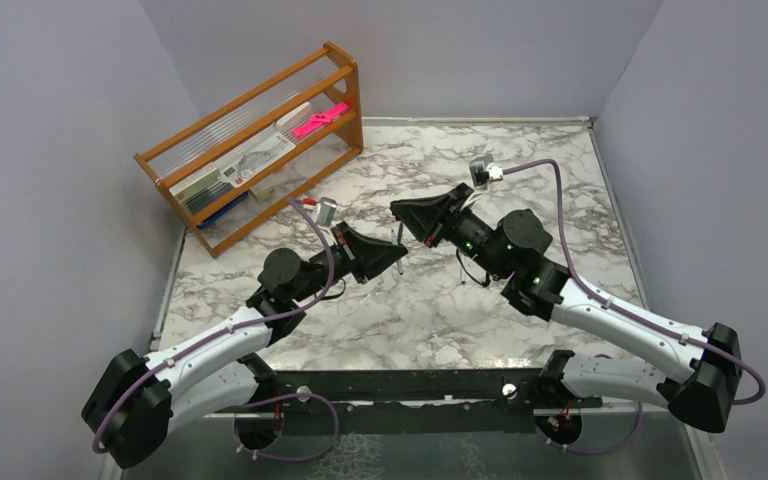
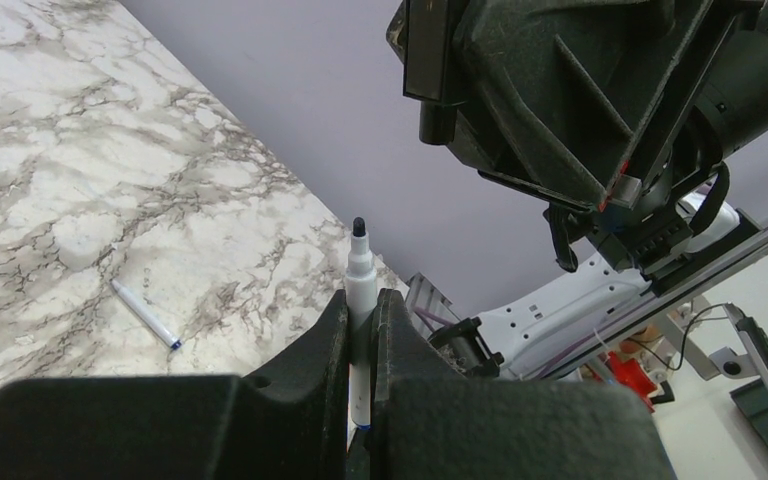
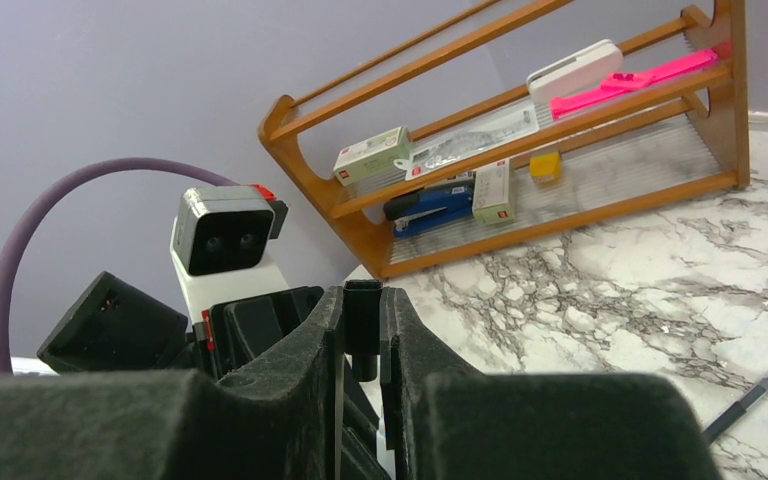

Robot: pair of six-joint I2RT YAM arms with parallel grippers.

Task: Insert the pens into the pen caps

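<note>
Above the middle of the marble-patterned worktop [image 1: 410, 330], the left jaws are clamped on a white-barrelled pen with a black tip [image 2: 360, 280], its long axis pointing out toward the right arm. The right jaws pinch a short black tube cap [image 3: 362, 310] near the tip but apart from it. The two seem offset rather than in line.

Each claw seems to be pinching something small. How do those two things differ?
The pen in the left gripper is long, with a white barrel and a dark tip. The pen cap in the right gripper is short and black. The pen sticks out well past its fingers, while the pen cap barely clears the fingertips. Both are clamped between closed fingers, and the two grippers face each other.
</note>
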